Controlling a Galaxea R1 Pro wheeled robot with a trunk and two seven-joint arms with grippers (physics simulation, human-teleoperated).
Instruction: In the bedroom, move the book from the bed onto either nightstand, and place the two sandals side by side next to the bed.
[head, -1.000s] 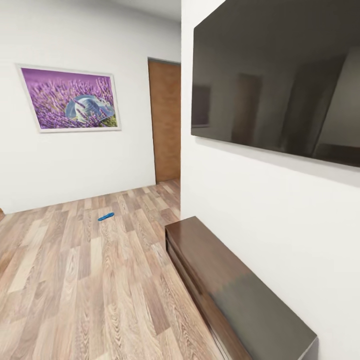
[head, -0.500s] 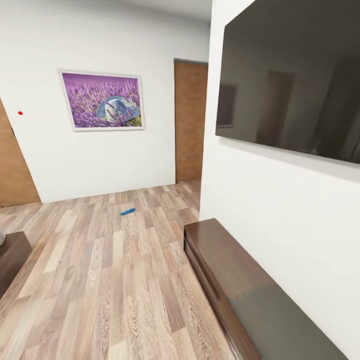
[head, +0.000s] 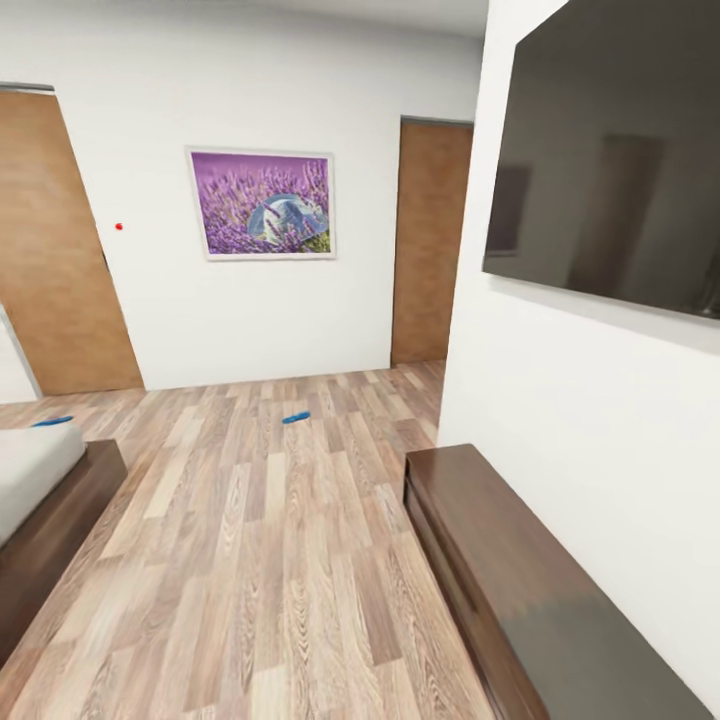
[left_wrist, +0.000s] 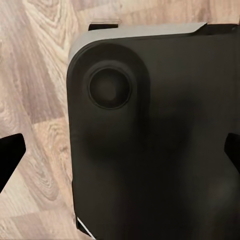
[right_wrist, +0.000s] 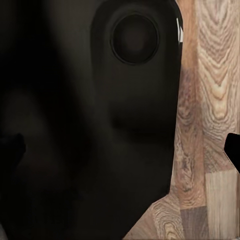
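One blue sandal (head: 296, 417) lies flat on the wood floor in the middle distance of the head view. A second blue sandal (head: 52, 422) rests on the floor just past the bed's corner, at the far left. The bed (head: 62, 505) enters at the left edge, pale mattress on a dark brown frame. The book and the nightstand are out of view. My left gripper (left_wrist: 120, 155) is open, its dark fingertips (left_wrist: 10, 156) at the picture's edges over my own dark body. My right gripper (right_wrist: 122, 147) is open too, one fingertip (right_wrist: 233, 150) over floor planks.
A long low dark TV bench (head: 500, 570) runs along the white wall on the right, under a wall-mounted TV (head: 610, 170). Two wooden doors (head: 60, 250) (head: 432, 240) flank a lavender picture (head: 262, 203) on the far wall. Open floor lies between bed and bench.
The camera has turned left, so the whole scene has slid right. The bed's corner, the second sandal and the left door have come into view.
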